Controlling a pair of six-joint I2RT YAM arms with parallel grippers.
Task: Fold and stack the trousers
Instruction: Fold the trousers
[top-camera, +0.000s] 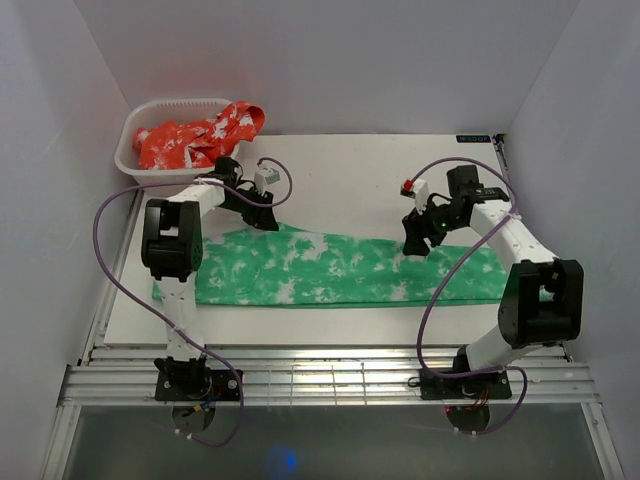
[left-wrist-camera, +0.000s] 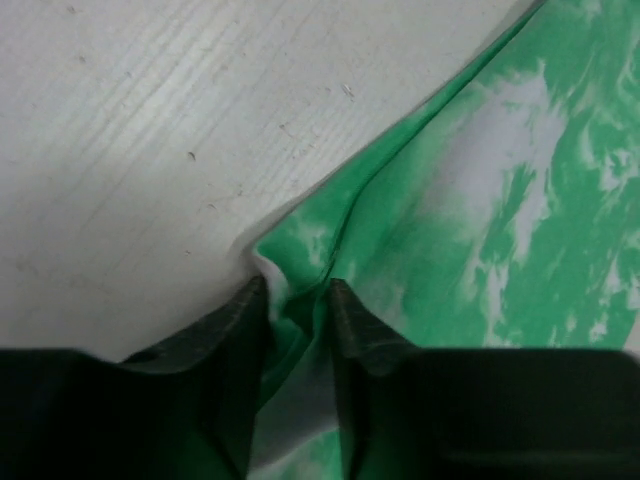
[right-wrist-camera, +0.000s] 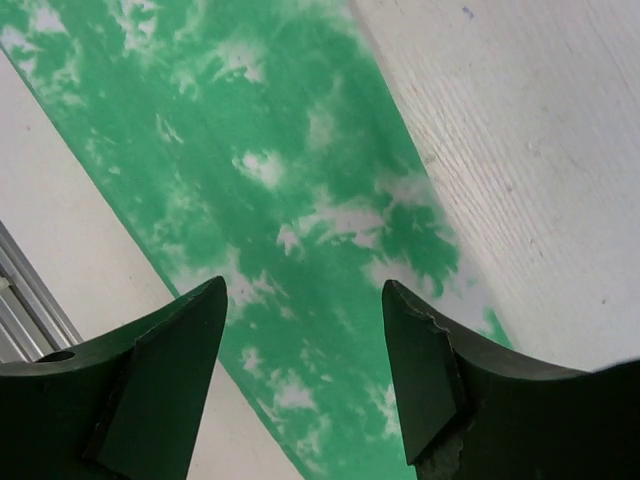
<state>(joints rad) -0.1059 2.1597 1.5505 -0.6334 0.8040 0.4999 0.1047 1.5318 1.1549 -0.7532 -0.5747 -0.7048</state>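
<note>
White basket (top-camera: 126, 152) beyond my left jaws holds red patterned cloth (top-camera: 190, 140); left gripper (left-wrist-camera: 297, 286) pinches the trousers (left-wrist-camera: 520, 200), right gripper (right-wrist-camera: 303, 290) gapes over them, white table (right-wrist-camera: 520, 150) beside.

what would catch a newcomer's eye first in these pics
The bright green trousers with white blotches lie stretched across the middle of the white table. The left gripper pinches a fold at their far edge, while the right gripper hangs open above them farther right. At the far left corner, a white basket holds a crumpled red-and-white cloth.

Bright green, white-blotched trousers (top-camera: 340, 270) flat along table (top-camera: 340, 170)
</note>
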